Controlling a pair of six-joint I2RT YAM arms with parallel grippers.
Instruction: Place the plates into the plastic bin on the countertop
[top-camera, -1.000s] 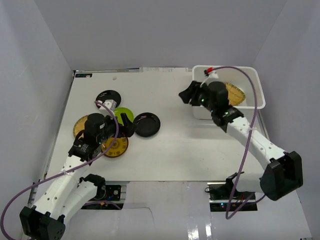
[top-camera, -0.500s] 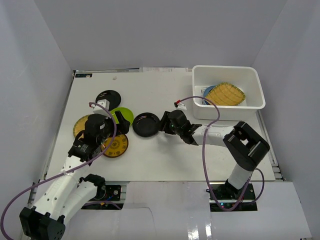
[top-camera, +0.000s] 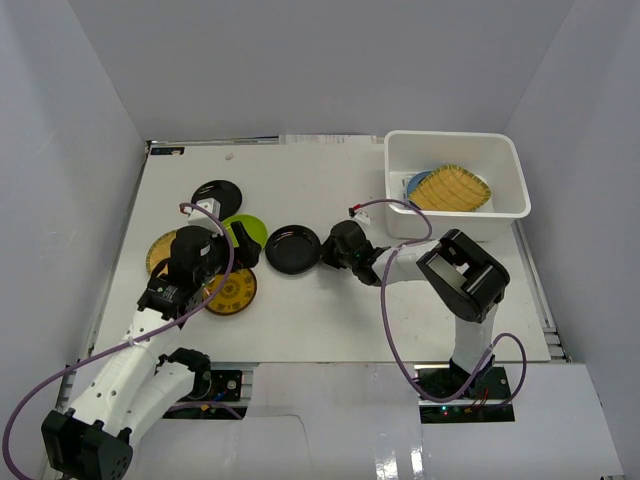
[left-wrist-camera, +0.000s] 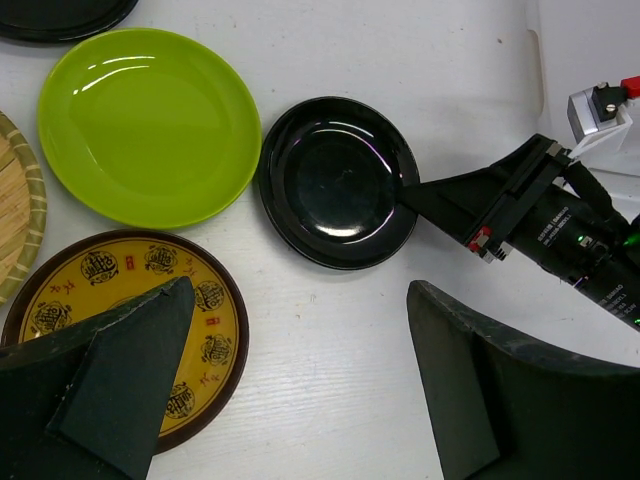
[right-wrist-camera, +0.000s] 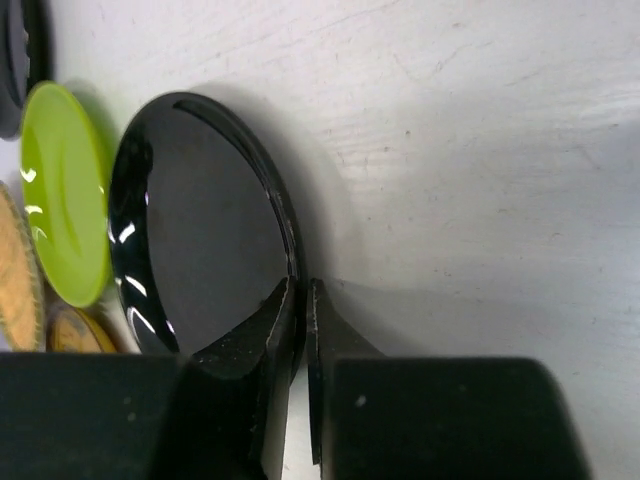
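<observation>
Glossy black round plate in the middle of the countertop, rim pinched by the right gripper; left gripper jaws wide apart

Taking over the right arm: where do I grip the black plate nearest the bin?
Pinch the black plate by its raised rim facing the plastic bin, coming in low from that side. It lies flat, so only that lip offers purchase; the right gripper pinches it there.
</observation>
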